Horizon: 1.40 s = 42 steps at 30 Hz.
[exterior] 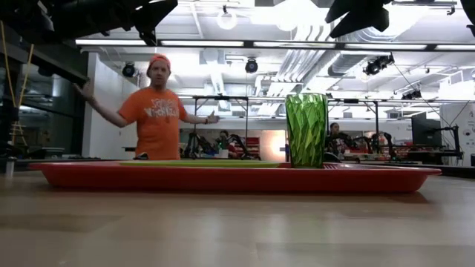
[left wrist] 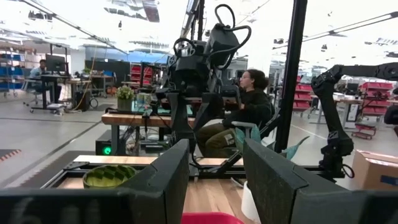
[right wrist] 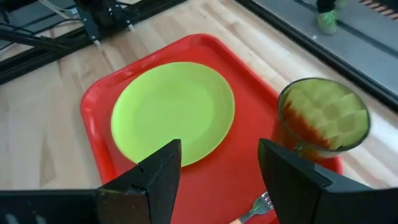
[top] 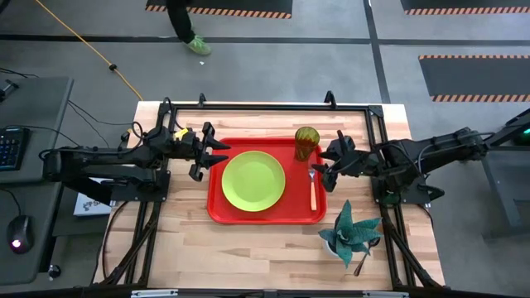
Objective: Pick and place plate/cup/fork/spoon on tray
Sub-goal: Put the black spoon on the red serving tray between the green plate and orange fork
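The plate (top: 253,180), cup (top: 306,142) and fork (top: 313,189) were seen on the tray (top: 217,207). The spoon was seen beside the potted plant. Both the left pincer (top: 199,154) and right pincer (top: 325,168) were spread, empty. The spoon was judged light, stiff, slippery, best pinched mid-handle.

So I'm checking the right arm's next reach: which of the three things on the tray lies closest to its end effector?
The fork, on the tray's right edge under the right end effector; the cup stands beyond, the plate mid-tray.

grey floor (top: 331,66), striped mats (top: 219,8), bright ceiling lights (exterior: 226,18)
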Each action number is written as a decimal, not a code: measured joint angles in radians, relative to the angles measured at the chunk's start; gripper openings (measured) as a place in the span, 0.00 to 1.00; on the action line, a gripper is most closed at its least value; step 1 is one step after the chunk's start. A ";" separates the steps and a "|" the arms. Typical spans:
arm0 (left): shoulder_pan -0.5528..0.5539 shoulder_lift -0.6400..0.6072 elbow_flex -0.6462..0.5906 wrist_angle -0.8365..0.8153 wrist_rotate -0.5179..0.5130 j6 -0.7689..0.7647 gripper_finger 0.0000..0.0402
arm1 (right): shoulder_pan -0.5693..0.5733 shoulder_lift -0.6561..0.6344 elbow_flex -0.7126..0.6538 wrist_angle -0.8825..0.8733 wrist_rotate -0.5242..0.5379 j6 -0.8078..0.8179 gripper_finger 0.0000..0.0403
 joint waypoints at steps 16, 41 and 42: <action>0.000 0.000 0.000 -0.008 0.000 0.017 0.35 | 0.003 -0.053 0.030 -0.010 -0.339 0.055 0.51; 0.000 0.000 -0.001 0.000 0.000 0.018 0.35 | 0.766 0.355 0.576 -0.382 -0.194 0.979 0.51; 0.000 0.000 -0.001 0.000 0.000 0.018 0.35 | 0.780 0.379 0.589 -0.415 -0.200 1.009 0.51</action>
